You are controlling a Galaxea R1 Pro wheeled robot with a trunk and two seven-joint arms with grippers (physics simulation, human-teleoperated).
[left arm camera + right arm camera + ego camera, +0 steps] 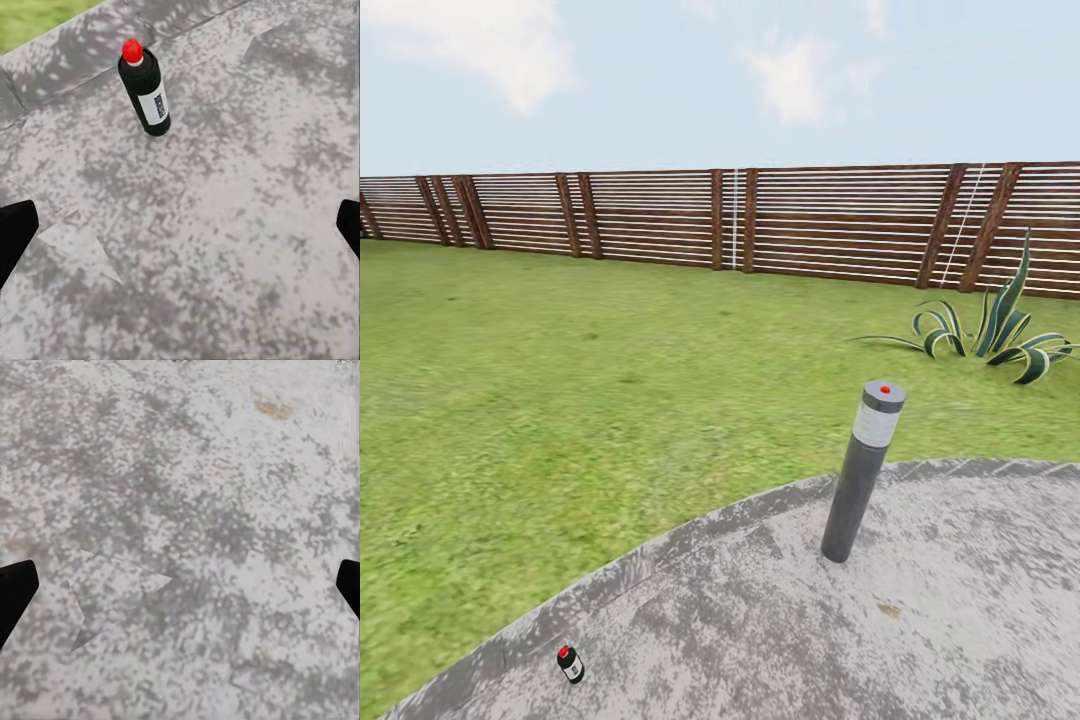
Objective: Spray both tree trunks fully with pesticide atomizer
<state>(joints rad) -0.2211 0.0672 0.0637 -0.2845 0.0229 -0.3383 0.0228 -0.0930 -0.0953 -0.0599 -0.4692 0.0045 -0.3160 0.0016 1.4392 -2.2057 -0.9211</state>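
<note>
The pesticide atomizer was seen standing ungrasped on the paving; the left end effector and right end effector were spread apart, and pickup and spraying were judged outstanding.

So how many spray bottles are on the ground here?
1. The bottle stands upright on the grey paving near its edge by the lawn, ahead of the left fingers. Others may lie out of frame.

I see a black atomizer with a red cap and white label on mottled grey paving. The lawn is green, the slatted fence brown. A dark grey bollard wears a pale band and red dot. The plant has green, white-edged leaves.
</note>
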